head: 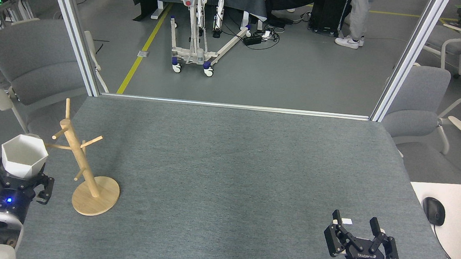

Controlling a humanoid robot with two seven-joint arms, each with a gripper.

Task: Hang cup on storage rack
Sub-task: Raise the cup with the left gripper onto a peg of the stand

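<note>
White faceted cup held upright in my left gripper, just left of the storage rack.

Jaws closed on its base; rigid, light, probably slippery (handle tab hidden). My right gripper is open, empty.

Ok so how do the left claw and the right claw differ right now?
The left claw is shut on the white cup, held rim-up; the right claw is open and holds nothing. The left claw sits at the table's left edge, close beside the wooden storage rack; the right claw hangs over the table's near right corner with nothing close by. Both point upward in view and show a blue light on the wrist.
</note>
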